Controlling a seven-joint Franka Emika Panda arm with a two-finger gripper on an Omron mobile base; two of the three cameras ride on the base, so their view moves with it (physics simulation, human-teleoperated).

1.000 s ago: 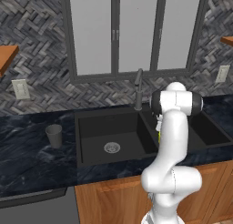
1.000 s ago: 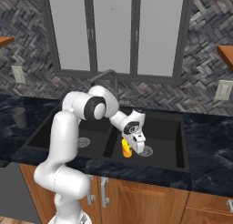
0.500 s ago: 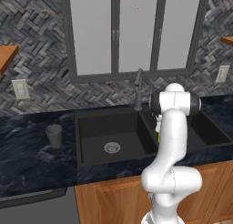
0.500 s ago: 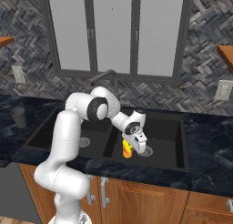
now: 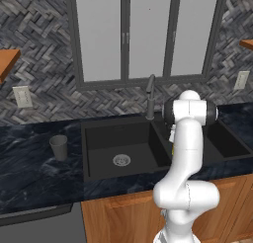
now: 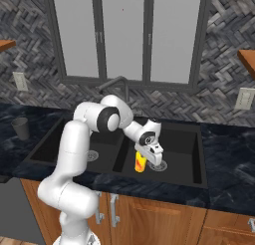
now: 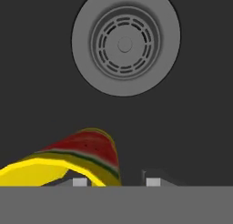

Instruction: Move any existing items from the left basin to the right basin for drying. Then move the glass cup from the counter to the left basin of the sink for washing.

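The gripper (image 6: 142, 159) hangs low in the right basin (image 6: 191, 154), jaws slightly apart, the yellow cup (image 6: 140, 163) at their tips beside the drain (image 7: 125, 42). If one finger (image 7: 80, 182) still touches, lifting away could drag or roll it. The glass cup (image 5: 58, 147) waits on the counter (image 5: 29, 168)

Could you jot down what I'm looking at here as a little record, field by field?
Setting: kitchen counter with a black double sink
Gripper: low in the right basin, jaws apart
Yellow cup: in the right basin beside its drain, at the fingertips; red print shows in the hand view
Left basin: bare floor, round drain
Glass cup: upright on the counter, left of the sink
Faucet: behind the divider
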